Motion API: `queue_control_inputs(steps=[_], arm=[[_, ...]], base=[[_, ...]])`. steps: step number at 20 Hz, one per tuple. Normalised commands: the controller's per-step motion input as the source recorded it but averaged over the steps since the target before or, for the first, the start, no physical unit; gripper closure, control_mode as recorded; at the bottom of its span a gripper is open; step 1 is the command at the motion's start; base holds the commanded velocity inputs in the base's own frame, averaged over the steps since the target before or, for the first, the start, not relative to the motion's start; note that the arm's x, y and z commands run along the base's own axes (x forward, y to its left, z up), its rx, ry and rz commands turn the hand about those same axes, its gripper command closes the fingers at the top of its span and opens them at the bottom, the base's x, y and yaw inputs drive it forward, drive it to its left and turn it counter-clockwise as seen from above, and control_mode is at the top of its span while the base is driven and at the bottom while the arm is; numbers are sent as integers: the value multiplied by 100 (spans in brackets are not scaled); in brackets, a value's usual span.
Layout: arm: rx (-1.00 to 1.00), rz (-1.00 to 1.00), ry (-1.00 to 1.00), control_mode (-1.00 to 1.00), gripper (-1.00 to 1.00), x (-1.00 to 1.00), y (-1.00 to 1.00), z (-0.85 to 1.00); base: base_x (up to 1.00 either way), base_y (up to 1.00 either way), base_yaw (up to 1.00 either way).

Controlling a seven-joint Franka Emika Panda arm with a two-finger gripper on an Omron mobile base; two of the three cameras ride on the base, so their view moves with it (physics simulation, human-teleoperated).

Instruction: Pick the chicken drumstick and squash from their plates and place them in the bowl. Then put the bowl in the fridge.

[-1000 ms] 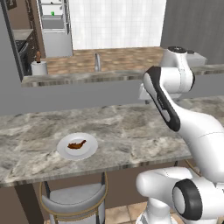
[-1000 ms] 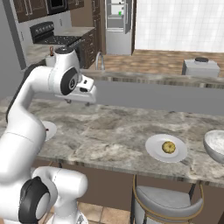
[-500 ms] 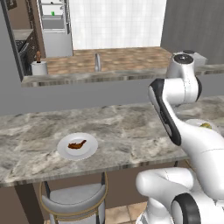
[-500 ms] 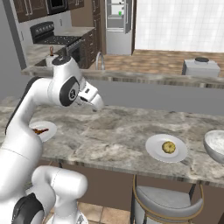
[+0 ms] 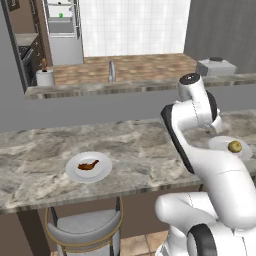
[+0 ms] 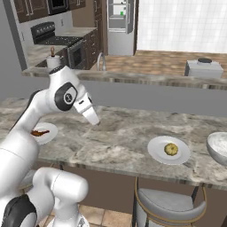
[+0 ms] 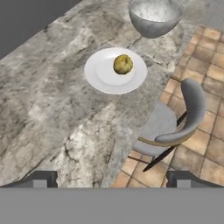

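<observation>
Looking from the hand camera, the fingers [image 7: 112,178] sit spread wide with nothing between them, hanging over the marble desk [image 7: 52,109] near its front edge, with a grey stool [image 7: 175,127] just off that edge on the tiled floor. A bit further along sits a white plate [image 7: 98,74] with the yellowish squash [image 7: 123,64] on it, and past that is the bowl [image 7: 154,17], close to the plate but not touching it. In the right base view the squash plate [image 6: 157,153] is right of the arm and the bowl [image 6: 218,148] pokes in at the right edge. The chicken drumstick [image 5: 88,165] is on the other plate [image 5: 102,172], well apart on the left end of the desk. Way at the back, beyond a second counter with a sink tap, the fridge [image 5: 61,25] stands with its door open and shelves showing.
</observation>
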Motion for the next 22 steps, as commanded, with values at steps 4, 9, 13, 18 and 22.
queue_control_inputs(steps=[4,9,13,18,22], arm=[[14,-20,20,-100,-100,0,-52,0],[21,-8,22,-100,-100,0,-55,0],[22,-2,14,-100,-100,-4,-55,-1],[18,0,-1,-100,-100,-10,-54,-16],[13,0,-3,-100,-100,-4,-50,-21]], base=[[0,0,0],[0,0,0],[0,0,0],[0,0,0],[0,0,0]])
